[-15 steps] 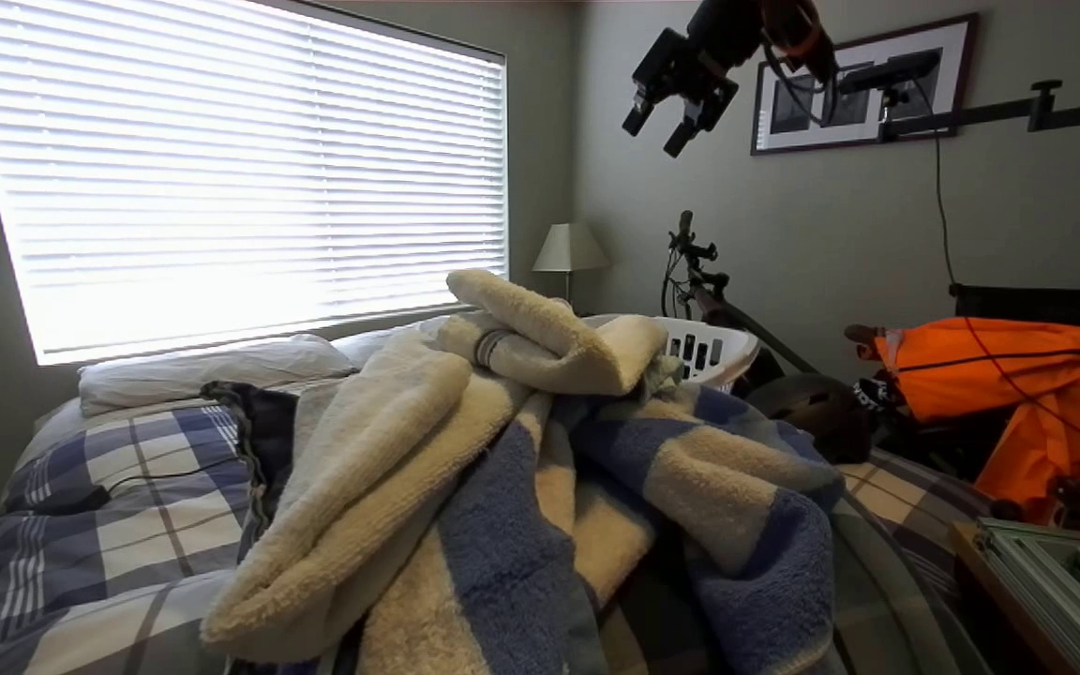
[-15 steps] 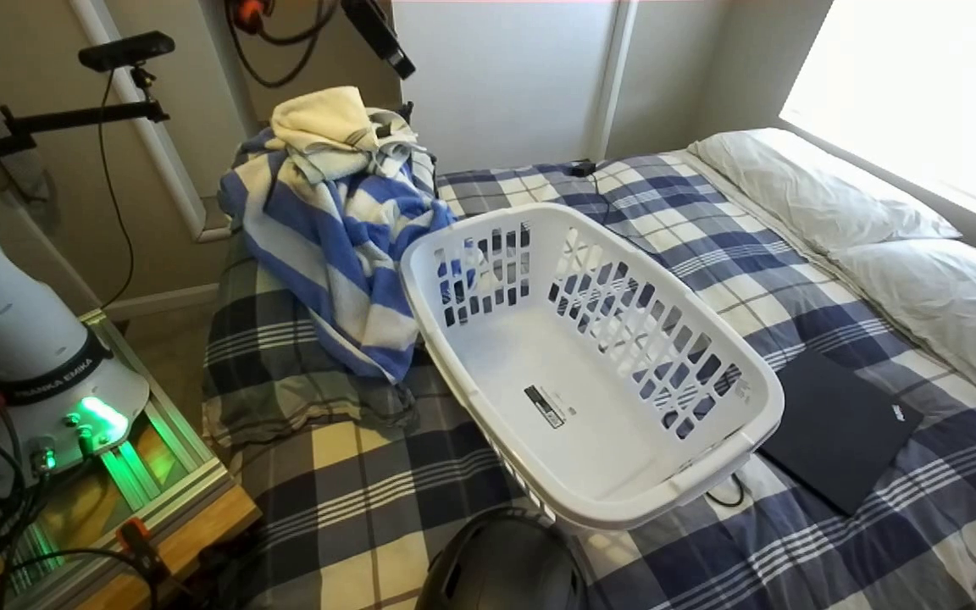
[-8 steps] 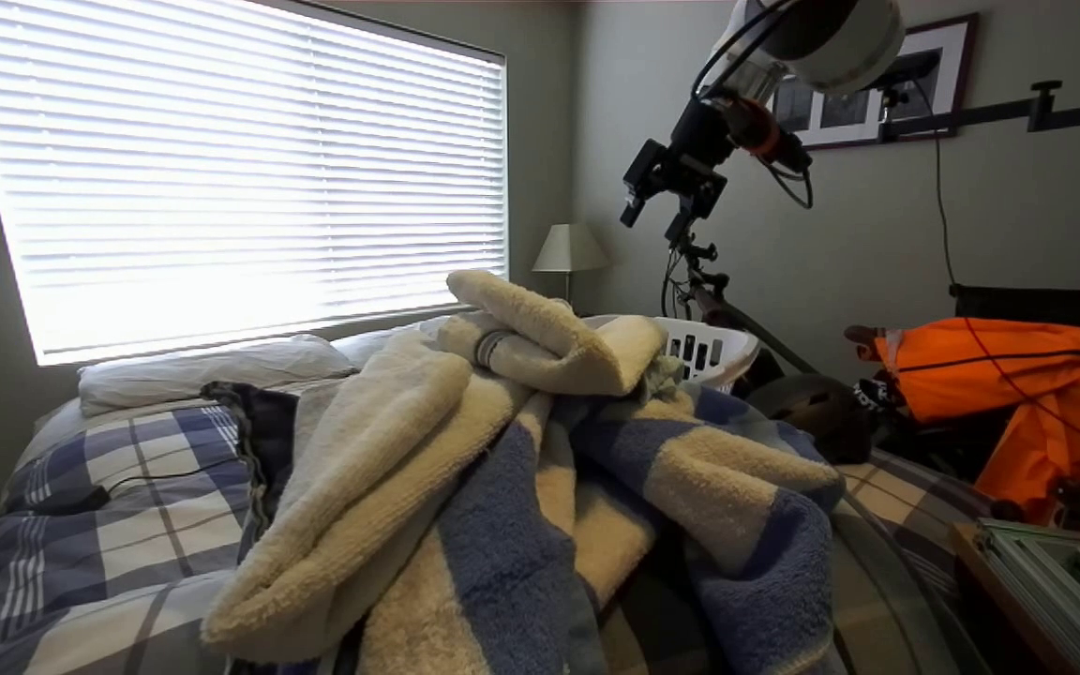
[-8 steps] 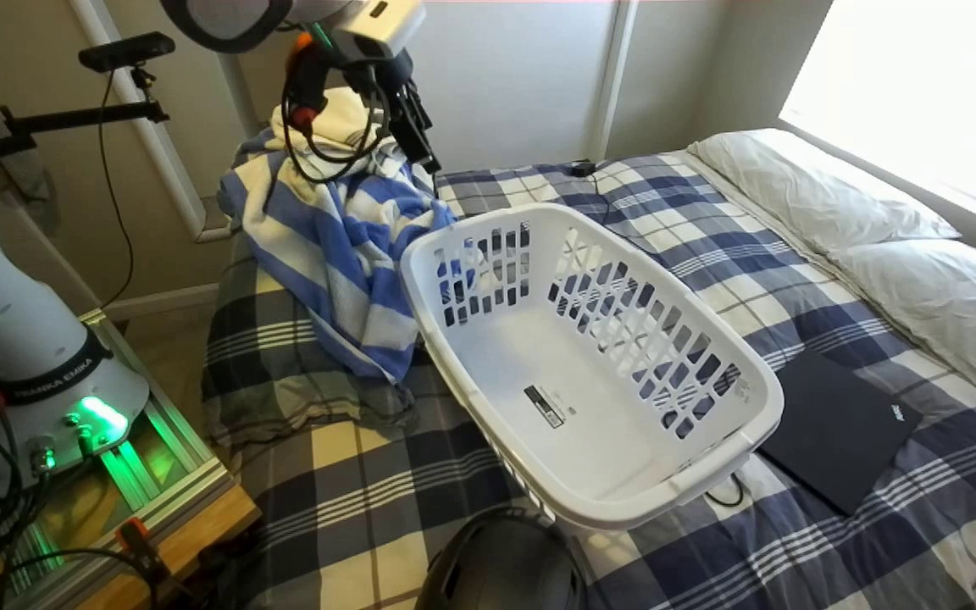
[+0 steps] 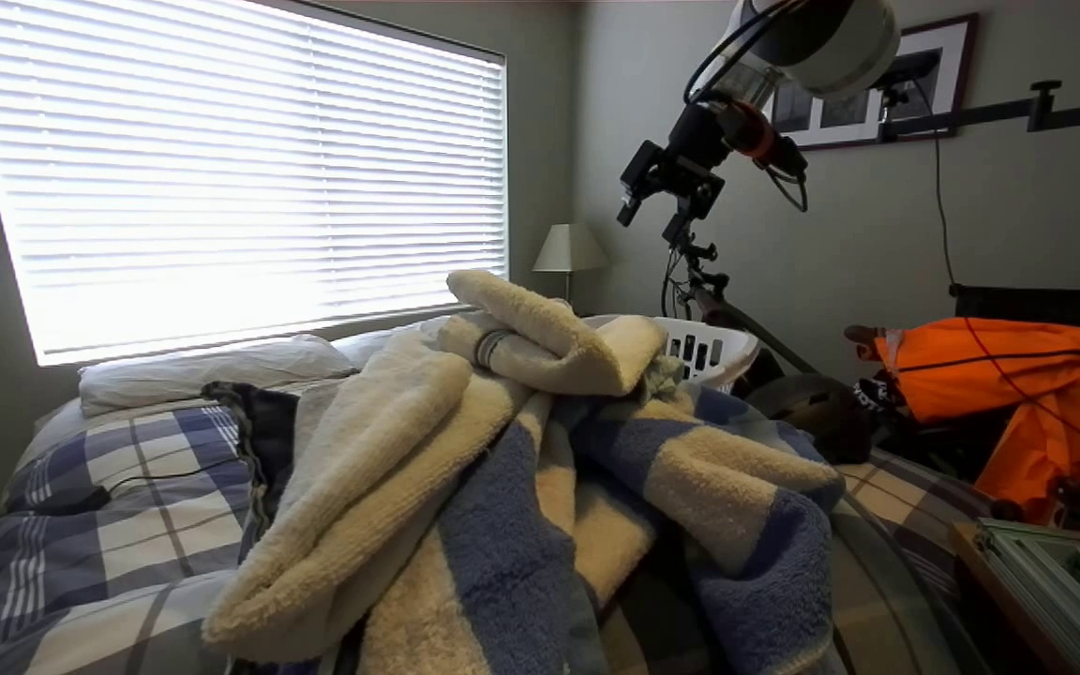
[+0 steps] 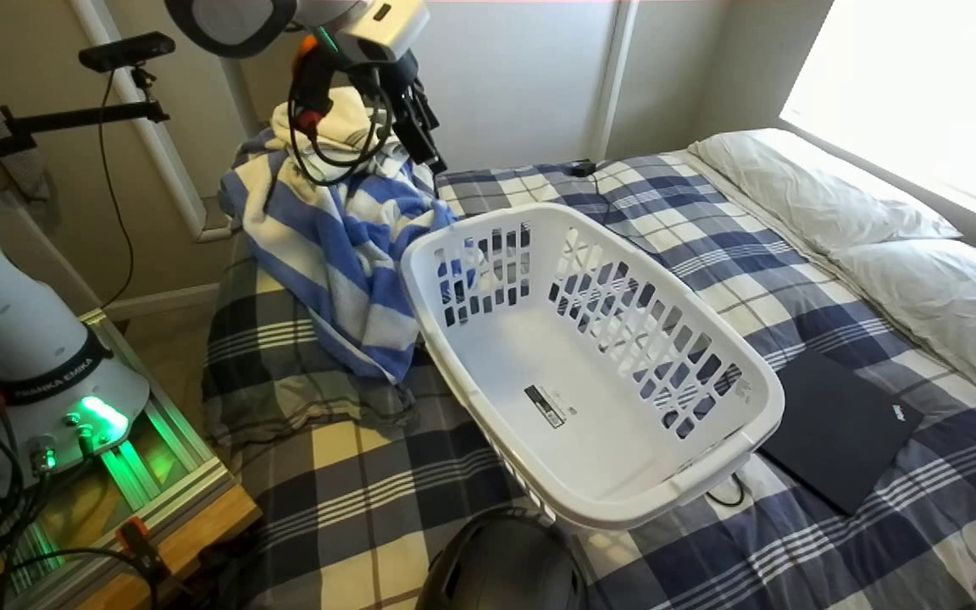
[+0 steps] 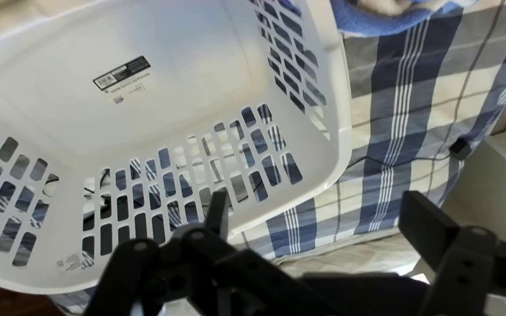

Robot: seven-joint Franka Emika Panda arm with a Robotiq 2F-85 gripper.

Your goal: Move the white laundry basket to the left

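Hand (image 5: 652, 222) lowered since earlier, jaws spread wide; white laundry basket (image 6: 581, 381) below, seemingly apart.

Daylight glares through the window blinds (image 5: 231, 178), up and left of the white laundry basket (image 5: 733, 349) in an exterior view, washing them almost white; the wall (image 5: 840, 225) above the basket is dim grey. In an exterior view, a green light (image 6: 105, 418) glows well left of the basket, tinting the metal rails (image 6: 132, 477) beside it. In the wrist view, faint bluish shade crosses the basket's floor, and the tool (image 7: 316, 210), in front of it, is dark and out of focus.
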